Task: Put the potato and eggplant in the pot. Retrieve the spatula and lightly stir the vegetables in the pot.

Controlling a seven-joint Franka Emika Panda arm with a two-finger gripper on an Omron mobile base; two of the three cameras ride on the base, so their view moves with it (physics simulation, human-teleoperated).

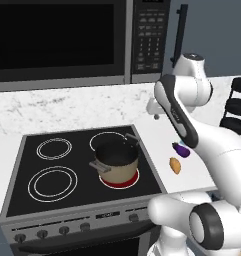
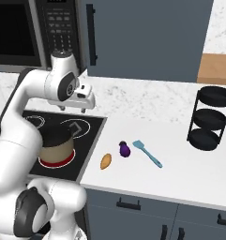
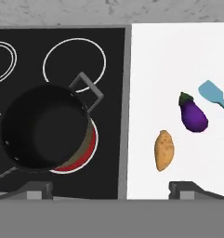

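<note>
The pot (image 1: 120,172) (image 2: 56,151) (image 3: 43,132), tan-sided with a dark inside, stands on the front right burner with nothing in it. On the white counter to its right lie the orange-tan potato (image 1: 175,165) (image 2: 106,161) (image 3: 163,149) and, just beyond it, the purple eggplant (image 1: 181,150) (image 2: 124,149) (image 3: 193,114). The light-blue spatula (image 2: 147,153) (image 3: 215,95) lies right of the eggplant. My gripper (image 1: 155,114) (image 2: 73,109) (image 3: 115,188) hangs high over the stove's right edge, between pot and vegetables, open and holding nothing.
The burner (image 3: 88,155) under the pot glows red. The black cooktop (image 1: 27,170) has three other rings. A microwave (image 1: 62,40) hangs above the stove. A black tiered rack (image 2: 209,117) stands at the counter's far right.
</note>
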